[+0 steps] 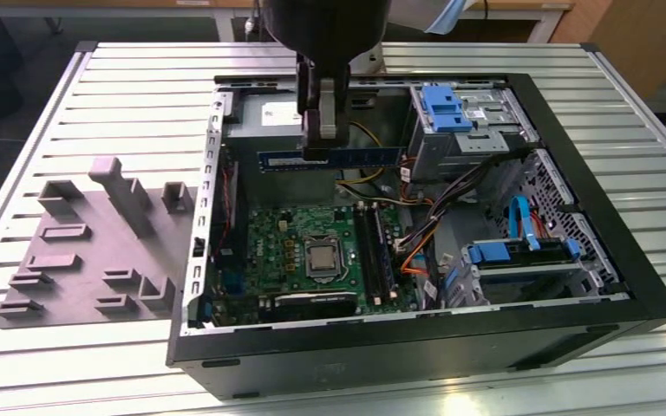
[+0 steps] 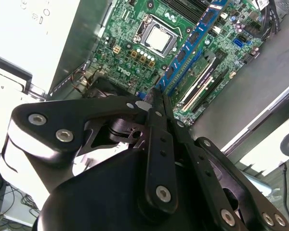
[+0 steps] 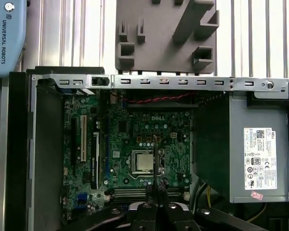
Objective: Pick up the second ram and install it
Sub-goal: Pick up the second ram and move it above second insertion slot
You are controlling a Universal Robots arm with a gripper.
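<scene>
Slatted metal table (image 1: 136,87) beneath an open computer case (image 1: 426,355), with a grey holder block (image 1: 90,251) on the exterior view's left. Above the case, pincer (image 1: 320,143) clamped on the memory stick (image 1: 362,157), held level and on edge over the green board (image 1: 275,251), clear of the slots. Gripped close to the middle.

Probably light and stiff, yet thin and easily harmed. Best pinched on the flat faces, as here, squarely and never by the contact edge. Likely to tilt if taken far from the middle.

From the exterior view: height above the board and the stick's full length. From the second wrist view: blue face of the stick (image 2: 189,47), chips in a row, running out from the fingers. From the first wrist view: the stick (image 3: 155,159) edge-on, a thin dark line in front of the processor (image 3: 144,162).
</scene>
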